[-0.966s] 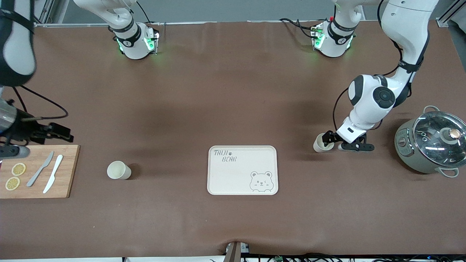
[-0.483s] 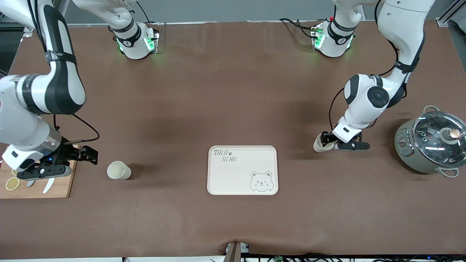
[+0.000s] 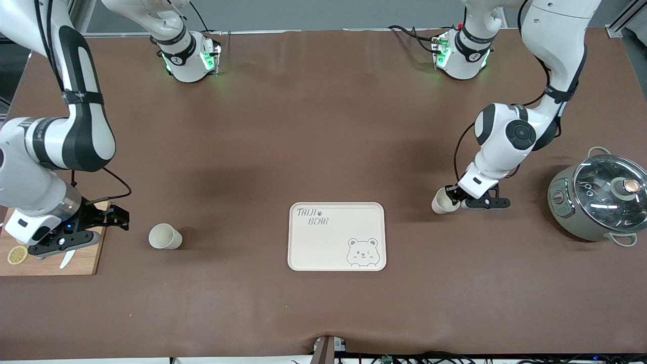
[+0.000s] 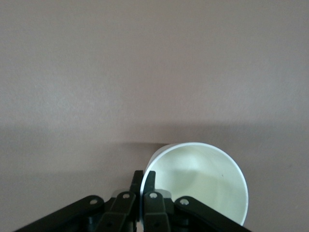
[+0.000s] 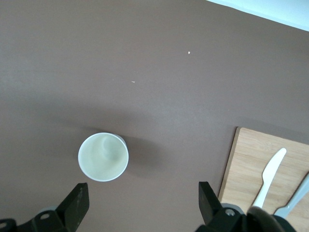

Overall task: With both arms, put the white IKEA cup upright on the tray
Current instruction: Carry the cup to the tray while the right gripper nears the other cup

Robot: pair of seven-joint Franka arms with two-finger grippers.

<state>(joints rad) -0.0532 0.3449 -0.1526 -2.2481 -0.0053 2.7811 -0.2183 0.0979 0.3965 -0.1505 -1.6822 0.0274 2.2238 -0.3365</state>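
Note:
A white cup (image 3: 165,236) stands upright on the brown table between the tray and the cutting board, toward the right arm's end. My right gripper (image 3: 117,218) hangs open over the board's edge beside that cup. In the right wrist view the cup (image 5: 103,157) lies ahead of the wide-open right gripper (image 5: 142,203) and nothing is between its fingers. A second white cup (image 3: 444,202) sits between tray and pot, slightly tilted. My left gripper (image 3: 454,198) is shut on its rim. The left wrist view shows the left gripper (image 4: 143,178) pinching the cup (image 4: 203,186) wall. The cream tray (image 3: 333,245) holds nothing.
A wooden cutting board (image 3: 88,255) with a lemon slice (image 3: 17,255) and a white knife (image 3: 67,259) lies at the right arm's end. A grey pot with a glass lid (image 3: 599,197) stands at the left arm's end. The board (image 5: 248,164) and knives (image 5: 270,171) show in the right wrist view.
The right arm swung in from the table's end and came down beside the cup near the board. The left gripper closed on the other cup's rim and nudged it toward the tray.

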